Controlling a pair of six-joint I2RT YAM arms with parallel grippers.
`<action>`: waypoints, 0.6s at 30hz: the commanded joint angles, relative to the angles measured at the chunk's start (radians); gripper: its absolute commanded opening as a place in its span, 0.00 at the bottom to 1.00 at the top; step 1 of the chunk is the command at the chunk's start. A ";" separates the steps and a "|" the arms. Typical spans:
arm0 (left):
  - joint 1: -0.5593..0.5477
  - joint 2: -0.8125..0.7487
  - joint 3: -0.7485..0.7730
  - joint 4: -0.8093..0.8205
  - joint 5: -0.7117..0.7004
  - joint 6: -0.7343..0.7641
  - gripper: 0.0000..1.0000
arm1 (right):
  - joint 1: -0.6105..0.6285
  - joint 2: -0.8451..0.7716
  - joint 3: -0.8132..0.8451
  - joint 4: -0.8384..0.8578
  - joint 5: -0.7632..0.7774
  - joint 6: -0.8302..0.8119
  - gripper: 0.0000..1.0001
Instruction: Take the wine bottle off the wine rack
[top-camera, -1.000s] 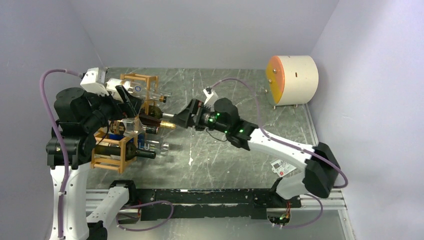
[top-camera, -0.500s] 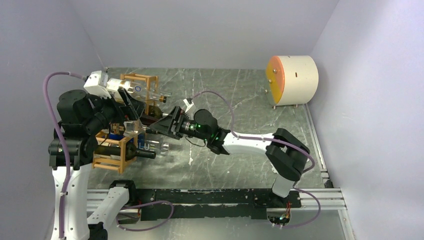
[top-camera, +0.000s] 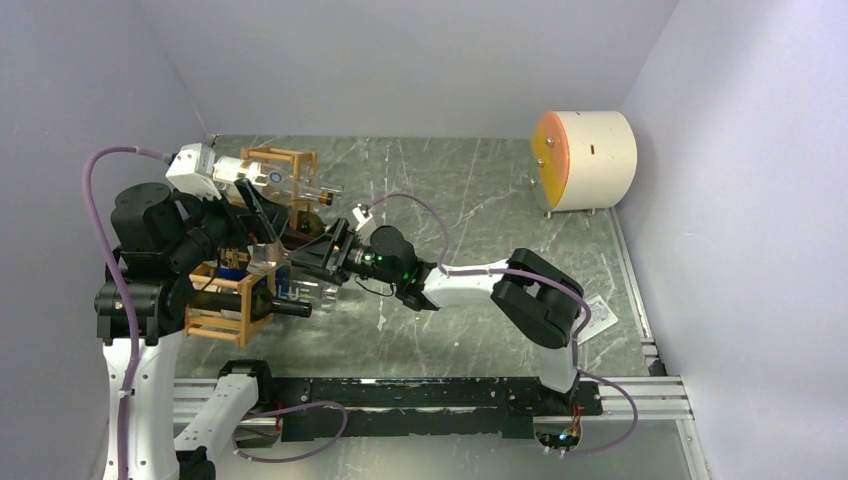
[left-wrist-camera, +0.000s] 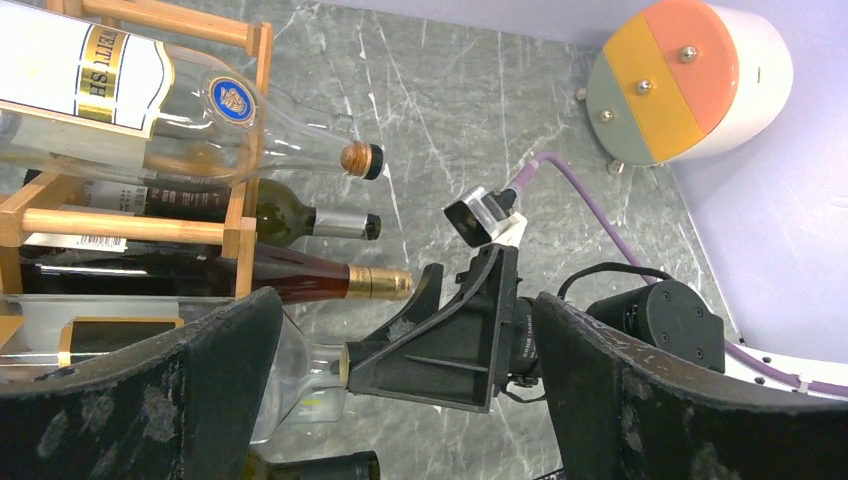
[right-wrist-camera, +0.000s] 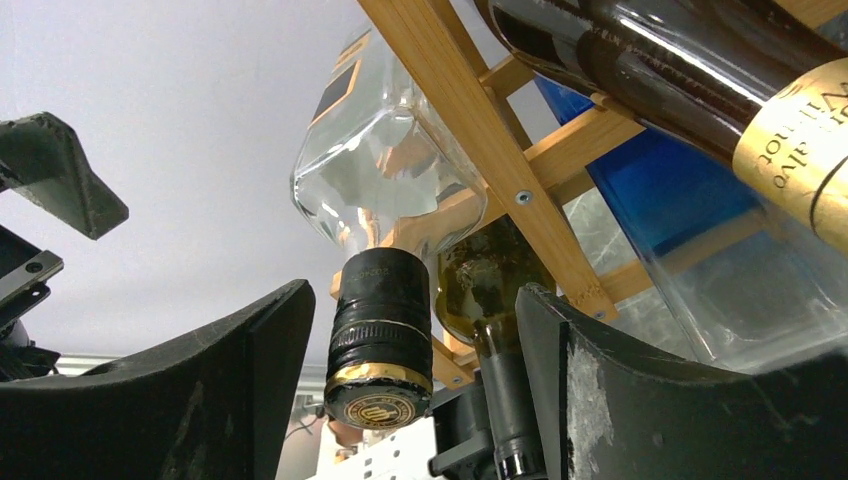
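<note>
The wine rack (top-camera: 230, 320), an open frame of light wooden bars (right-wrist-camera: 470, 110), stands at the left with several bottles lying in it. My right gripper (top-camera: 312, 262) reaches into its front. In the right wrist view a clear glass wine bottle (right-wrist-camera: 385, 185) points its black, gold-rimmed cap (right-wrist-camera: 380, 345) between my right gripper's (right-wrist-camera: 415, 300) fingers, with a gap on both sides. The jaws stand open around the cap. My left gripper (top-camera: 255, 225) hovers over the rack, open and holding nothing (left-wrist-camera: 405, 305). From there the clear bottle (left-wrist-camera: 295, 375) shows under the right gripper's fingers (left-wrist-camera: 440, 345).
Other bottles lie in the rack: a clear one with a white label (left-wrist-camera: 150, 110), a dark green one (left-wrist-camera: 290, 215), a red one with gold foil (left-wrist-camera: 375, 283) and a dark one low down (top-camera: 285, 308). A cream drum with an orange face (top-camera: 585, 160) stands back right.
My right arm has swung left to the rack, bringing its fingers around the clear bottle's cap, and its jaws have narrowed. The left arm has barely shifted.
</note>
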 joint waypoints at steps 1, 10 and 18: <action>0.010 -0.020 0.008 0.008 0.017 -0.001 0.98 | 0.016 0.029 0.039 0.070 0.001 0.033 0.77; 0.010 -0.004 0.015 0.000 0.025 0.005 0.98 | 0.018 0.073 0.056 0.125 0.006 0.046 0.60; 0.010 -0.009 0.026 -0.006 0.019 0.006 0.98 | 0.018 0.081 0.073 0.126 0.002 0.042 0.53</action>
